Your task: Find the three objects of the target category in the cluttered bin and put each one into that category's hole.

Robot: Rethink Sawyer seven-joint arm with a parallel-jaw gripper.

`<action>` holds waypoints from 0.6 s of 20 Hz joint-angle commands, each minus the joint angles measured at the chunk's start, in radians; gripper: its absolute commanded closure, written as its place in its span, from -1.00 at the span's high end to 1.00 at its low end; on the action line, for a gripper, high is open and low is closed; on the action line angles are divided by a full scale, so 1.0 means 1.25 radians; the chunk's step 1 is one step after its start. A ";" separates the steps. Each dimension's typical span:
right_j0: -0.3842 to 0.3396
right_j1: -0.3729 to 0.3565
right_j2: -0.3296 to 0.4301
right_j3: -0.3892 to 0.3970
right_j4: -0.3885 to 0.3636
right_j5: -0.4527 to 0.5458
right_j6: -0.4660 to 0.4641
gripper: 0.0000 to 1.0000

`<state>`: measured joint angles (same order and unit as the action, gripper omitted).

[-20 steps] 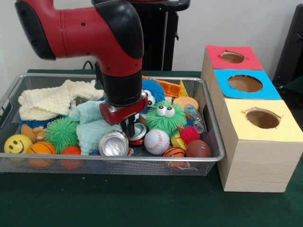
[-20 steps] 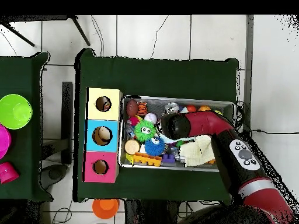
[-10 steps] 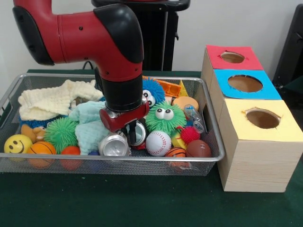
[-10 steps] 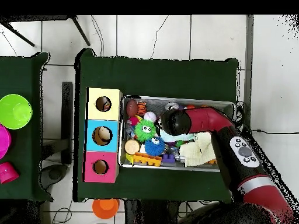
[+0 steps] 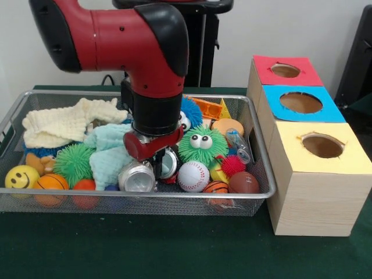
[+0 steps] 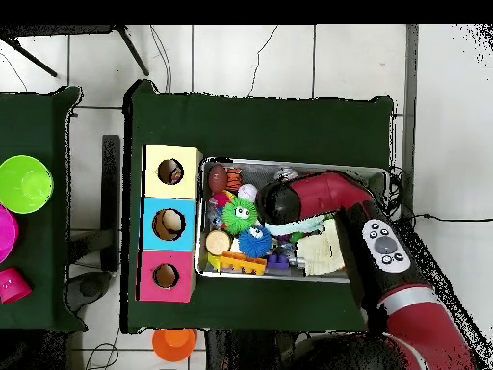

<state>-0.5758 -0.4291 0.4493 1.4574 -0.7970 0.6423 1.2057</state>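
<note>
Bin (image 5: pixel 139 196): wire-mesh basket on green worktop (image 5: pixel 174 250). In the front view its long axis runs across the picture and its open side faces up. It lies directly under and around the pincer (image 5: pixel 157 165).

Pincer: lowered into the clutter at the bin's near middle. Whether it is open or closed cannot be told.

Hole (image 5: pixel 322 145): yellow-ringed, opening upward in the top of the nearest wooden box (image 5: pixel 314 197). It is well off to the pincer's side, outside the bin.

Around the pincer:
- Silver can (image 5: pixel 138 177), on its side, just beside and nearer the camera.
- Second can (image 5: pixel 170 163), close on the box side.
- Baseball (image 5: pixel 192 175), beyond the second can.
- Green googly-eyed toy (image 5: pixel 203 145), behind the baseball.
- Mint cloth (image 5: pixel 110 154), on the side away from the boxes.
- Cream cloth (image 5: pixel 64 125), further away, beyond the mint cloth.
- Green spiky ball (image 5: pixel 74 163), in front of the cream cloth.
</note>
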 commanded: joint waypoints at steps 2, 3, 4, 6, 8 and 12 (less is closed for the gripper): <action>0.078 -0.072 -0.129 -0.083 -0.155 -0.068 0.093 -1.00; 0.080 -0.079 -0.135 -0.080 -0.157 -0.079 0.106 -1.00; 0.091 -0.081 -0.146 -0.083 -0.165 -0.085 0.120 -1.00; 0.104 -0.088 -0.167 -0.082 -0.175 -0.110 0.153 -1.00; 0.122 -0.095 -0.197 -0.081 -0.182 -0.142 0.196 -1.00; 0.147 -0.099 -0.242 -0.083 -0.172 -0.176 0.227 -1.00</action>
<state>-0.4071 -0.5233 0.2797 1.4211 -0.9374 0.5079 1.2093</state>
